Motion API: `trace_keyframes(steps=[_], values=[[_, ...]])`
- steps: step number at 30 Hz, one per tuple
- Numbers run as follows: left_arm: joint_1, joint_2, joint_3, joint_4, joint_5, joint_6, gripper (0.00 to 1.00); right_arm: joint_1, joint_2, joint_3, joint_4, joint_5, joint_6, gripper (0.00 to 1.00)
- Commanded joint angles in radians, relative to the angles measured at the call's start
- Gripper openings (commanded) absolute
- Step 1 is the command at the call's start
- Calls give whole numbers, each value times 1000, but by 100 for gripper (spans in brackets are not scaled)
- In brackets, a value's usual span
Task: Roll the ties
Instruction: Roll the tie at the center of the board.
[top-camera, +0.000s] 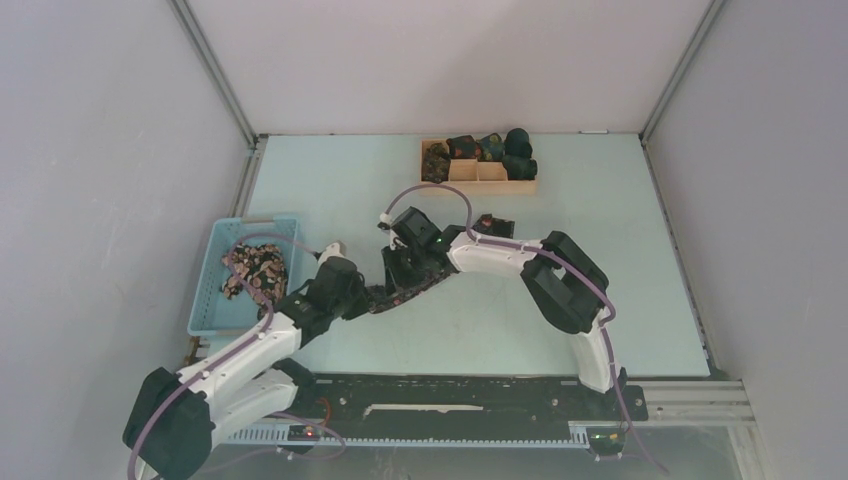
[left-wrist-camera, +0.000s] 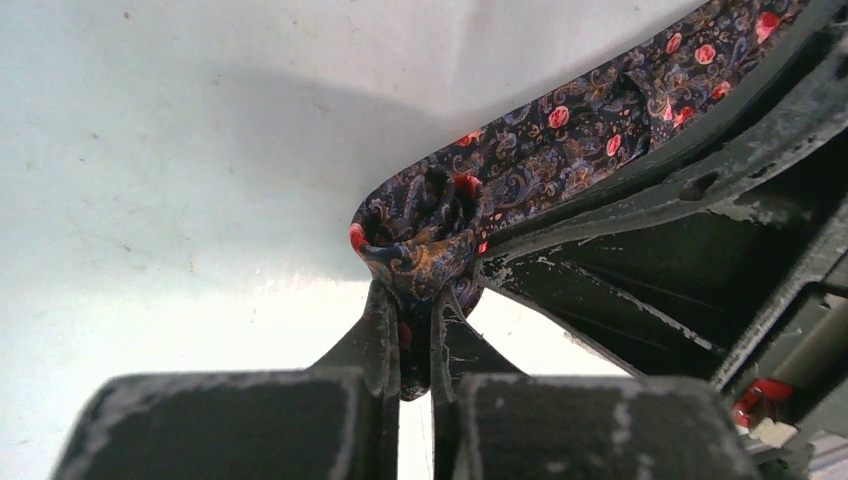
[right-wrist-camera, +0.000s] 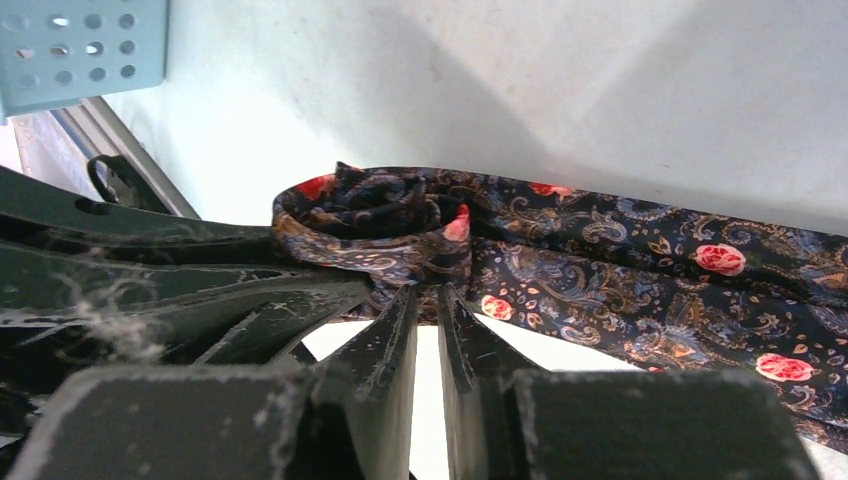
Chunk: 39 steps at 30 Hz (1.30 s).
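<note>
From above, the arms' wrists hid the work. We made out only a dark strip of the tie (top-camera: 420, 286) on the table (top-camera: 600, 260), where the two arms met. The wrist cameras showed the rest. In the left one, the left gripper (left-wrist-camera: 418, 300) was clenched on a small coil at the tie's end, with cloth squeezed between its fingers. In the right one, the right gripper (right-wrist-camera: 425, 296) had its fingers drawn nearly together, pinching the same coil's lower edge. The other arm's dark frame crowded in beside it. A blue basket (top-camera: 205, 300) holding a heap of ties (top-camera: 255, 272) sat at the left. A wooden tray (top-camera: 478, 186) with rolled ties (top-camera: 500, 148) stood at the far edge. The tie was dark, with paisley swirls and red-pink roses, and its loose length lay flat, leading away from the coil.
</note>
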Motion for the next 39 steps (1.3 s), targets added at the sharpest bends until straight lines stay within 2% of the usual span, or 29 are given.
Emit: trace_keyframes(steps=[1, 23, 28, 39], values=[[3, 16, 65, -98, -33, 48, 0, 18, 23, 63, 8, -4, 3, 17], [3, 63, 205, -302, -45, 133, 0, 102, 95, 97, 110, -123, 100, 16], [-1, 88, 224, -323, -50, 142, 0, 95, 108, 84, 143, -172, 115, 16], [-22, 193, 262, -341, -74, 131, 0, 67, 81, 29, 161, -177, 102, 16]])
